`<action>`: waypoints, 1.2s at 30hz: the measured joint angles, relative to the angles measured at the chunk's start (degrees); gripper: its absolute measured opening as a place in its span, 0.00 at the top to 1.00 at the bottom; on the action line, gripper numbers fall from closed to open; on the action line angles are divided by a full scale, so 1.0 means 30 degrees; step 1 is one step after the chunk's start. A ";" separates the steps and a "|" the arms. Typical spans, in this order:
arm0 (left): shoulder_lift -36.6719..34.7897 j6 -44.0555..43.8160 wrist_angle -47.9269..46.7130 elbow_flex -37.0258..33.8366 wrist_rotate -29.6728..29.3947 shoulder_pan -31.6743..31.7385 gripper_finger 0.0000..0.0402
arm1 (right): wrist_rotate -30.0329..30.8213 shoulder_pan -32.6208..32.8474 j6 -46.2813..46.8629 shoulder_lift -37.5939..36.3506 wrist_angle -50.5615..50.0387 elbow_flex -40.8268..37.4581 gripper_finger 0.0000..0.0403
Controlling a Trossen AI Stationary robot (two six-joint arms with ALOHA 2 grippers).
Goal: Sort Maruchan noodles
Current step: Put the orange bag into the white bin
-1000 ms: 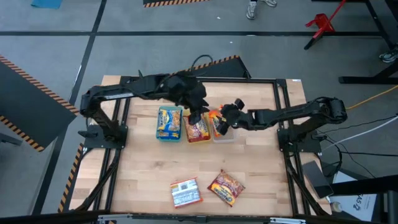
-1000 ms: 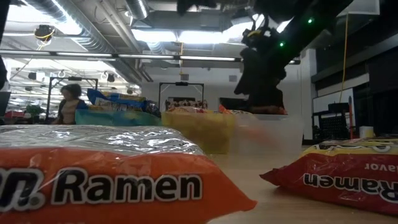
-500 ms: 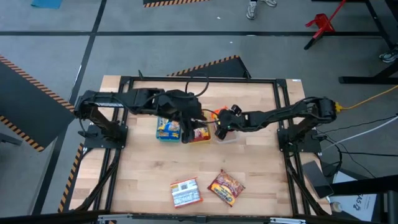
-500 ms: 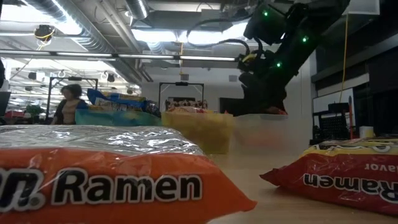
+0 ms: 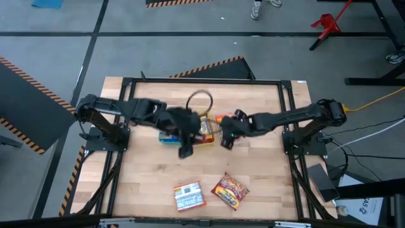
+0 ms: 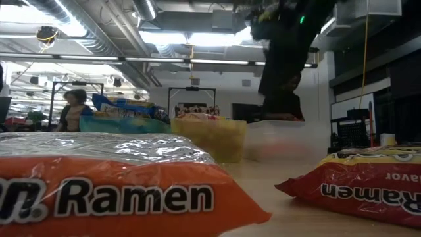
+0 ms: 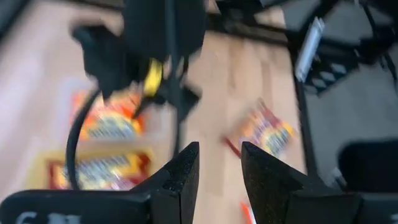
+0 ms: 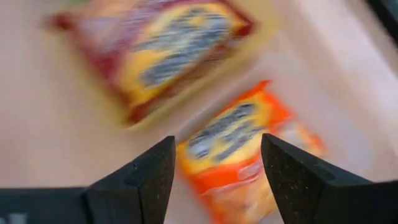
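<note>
Three trays stand in a row mid-table. The green tray (image 5: 163,137) holds a blue-yellow Maruchan packet (image 5: 171,134). A red packet (image 8: 174,50) lies in the yellow tray (image 5: 204,132), and an orange packet (image 8: 242,140) in the clear tray (image 6: 289,139). Two more packets lie flat near the front edge, an orange-and-white one (image 5: 189,196) and a red one (image 5: 230,190). My left gripper (image 7: 219,149) hangs open and empty just in front of the green and yellow trays. My right gripper (image 8: 217,143) is open and empty above the near side of the clear tray.
A black metal frame (image 5: 120,126) edges the wooden table. Bare wood lies between the trays and the two front packets. A black cable loop (image 5: 199,100) arcs over the far side of the trays. A person (image 6: 71,108) shows in the room beyond the table.
My left gripper has swung from above the yellow tray toward the table's near edge, staying empty. My right gripper has drawn back from the clear tray toward the near edge, tipping as it went; the orange packet stays in the tray.
</note>
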 joint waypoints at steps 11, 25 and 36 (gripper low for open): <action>0.0087 -0.6367 0.0627 -0.4312 -0.3211 -0.6750 0.71 | -0.0041 0.7716 0.3505 -0.0683 -0.0996 0.0812 0.45; 0.0096 -0.9157 0.9784 -1.2274 -0.3733 -1.0117 0.54 | 0.3006 1.0941 0.7129 -0.0614 0.2483 -0.1622 0.45; 0.3462 -0.8072 1.0702 -1.2507 -0.3850 -1.0102 0.54 | 0.3186 1.0890 0.7274 -0.0606 0.5323 -0.3143 0.45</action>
